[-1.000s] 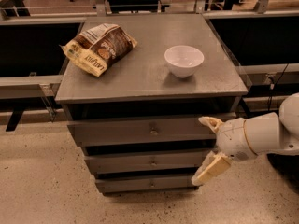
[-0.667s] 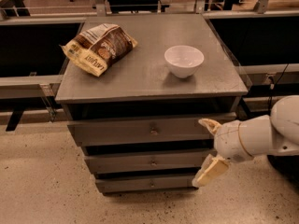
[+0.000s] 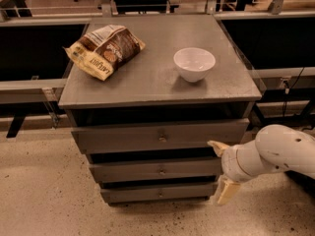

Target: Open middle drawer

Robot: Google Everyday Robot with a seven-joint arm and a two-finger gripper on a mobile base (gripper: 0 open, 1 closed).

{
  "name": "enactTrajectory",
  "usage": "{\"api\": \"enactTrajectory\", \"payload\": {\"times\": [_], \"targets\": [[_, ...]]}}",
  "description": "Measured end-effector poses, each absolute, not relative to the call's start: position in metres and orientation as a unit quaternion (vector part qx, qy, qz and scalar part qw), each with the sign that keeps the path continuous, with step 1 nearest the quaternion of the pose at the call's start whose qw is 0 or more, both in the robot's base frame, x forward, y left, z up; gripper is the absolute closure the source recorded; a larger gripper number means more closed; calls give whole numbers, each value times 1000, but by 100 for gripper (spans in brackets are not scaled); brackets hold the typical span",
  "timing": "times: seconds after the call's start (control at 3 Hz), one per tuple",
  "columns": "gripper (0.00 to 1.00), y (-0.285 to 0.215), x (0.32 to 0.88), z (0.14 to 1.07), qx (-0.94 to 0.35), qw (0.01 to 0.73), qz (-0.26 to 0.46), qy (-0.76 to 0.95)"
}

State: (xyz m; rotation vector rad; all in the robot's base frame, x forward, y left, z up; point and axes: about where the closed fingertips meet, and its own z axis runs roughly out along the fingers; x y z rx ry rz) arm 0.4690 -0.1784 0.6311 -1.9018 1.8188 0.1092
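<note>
Speckled pale floor, dark shelving behind, and in the middle a grey cabinet (image 3: 157,90) with three drawers stacked in its face; on its top a chip bag (image 3: 104,50) lies at the left and a white bowl (image 3: 194,63) stands at the right, well apart and out of the way of anything happening down below.

Now to the business end: the middle drawer (image 3: 142,171) sits between the taller top drawer (image 3: 123,137) and the narrower bottom drawer (image 3: 133,194), its front tucked back under the one above, so it looks shut; its small round knob (image 3: 161,170) sits dead centre, with nothing on it.

The gripper (image 3: 221,169) is in from the right on its white arm (image 3: 275,154), low, level with that middle front and just off its right end; fingers (image 3: 217,147) spread wide, one up by the top drawer's lower edge, the other down near the bottom drawer, holding nothing at all. That wide spread makes sense, I'd say; it leaves room to close around the knob or catch the drawer's edge. But it is well off to the side of the knob, so I'd judge this is the approach and the pull has not begun; a slide leftward along the front looks called for.
</note>
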Motion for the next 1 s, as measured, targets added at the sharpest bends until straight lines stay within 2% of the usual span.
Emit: {"api": "enactTrajectory", "payload": {"times": [0.33, 1.0], "targets": [[0, -186, 469, 626, -706, 242, 32, 665], [0, -171, 459, 590, -742, 238, 79, 622]]}}
